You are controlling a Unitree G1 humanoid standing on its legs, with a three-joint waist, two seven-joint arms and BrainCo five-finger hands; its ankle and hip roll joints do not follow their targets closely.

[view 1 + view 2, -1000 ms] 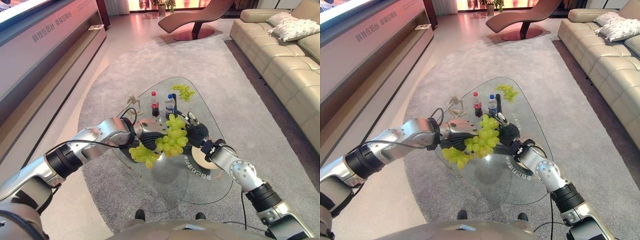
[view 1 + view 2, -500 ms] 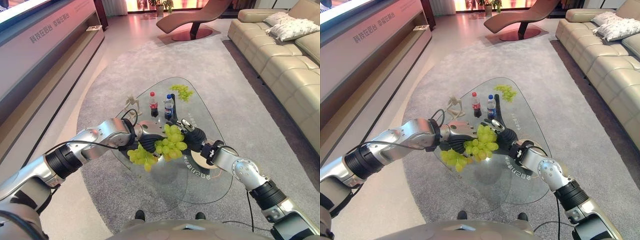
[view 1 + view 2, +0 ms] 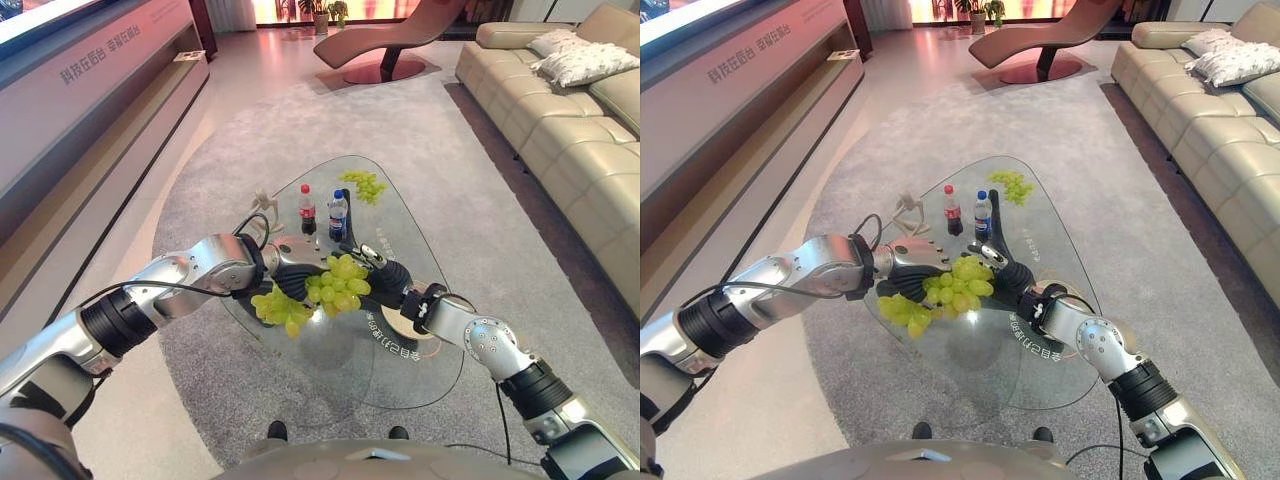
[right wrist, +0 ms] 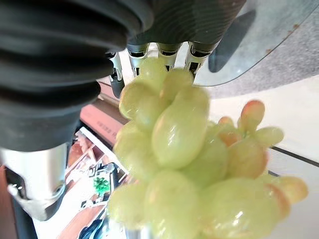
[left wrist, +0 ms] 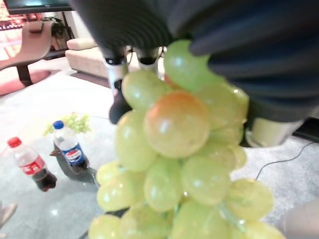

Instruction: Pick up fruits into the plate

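A big bunch of green grapes (image 3: 336,284) hangs above the glass table (image 3: 400,230), a lower cluster (image 3: 273,307) drooping toward my left. My left hand (image 3: 286,270) comes in from the left and is curled on the bunch. My right hand (image 3: 387,281) meets it from the right, its fingers (image 4: 168,52) straight along the grapes (image 4: 179,149). The grapes (image 5: 174,144) also show close up in the left wrist view. A round beige plate (image 3: 402,322) lies on the glass under my right wrist. A second grape bunch (image 3: 362,184) rests at the table's far end.
A cola bottle (image 3: 307,208) and a blue-labelled bottle (image 3: 338,212) stand just beyond the hands. A small pale figurine (image 3: 262,203) sits at the table's far left edge. A beige sofa (image 3: 560,130) runs along the right; grey carpet surrounds the table.
My right hand has moved down a little against the grapes. The bunch, held by my left hand, has stayed at about the same height.
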